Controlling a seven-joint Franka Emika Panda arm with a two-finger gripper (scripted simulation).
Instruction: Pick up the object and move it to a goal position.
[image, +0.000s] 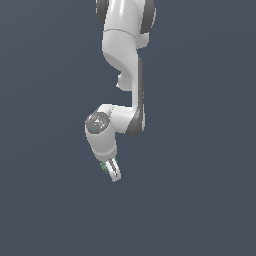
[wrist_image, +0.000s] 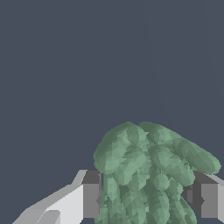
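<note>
The object (wrist_image: 144, 175), a mottled green, knobbly clump, sits clamped between the two fingers (wrist_image: 85, 199) of the white gripper (image: 111, 172). In the exterior view, it shows as a small green speck at the fingers, beneath the arm (image: 125, 55).

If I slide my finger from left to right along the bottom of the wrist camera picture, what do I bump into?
One gripper finger → the green lumpy object squeezed in the middle → the other finger.
</note>
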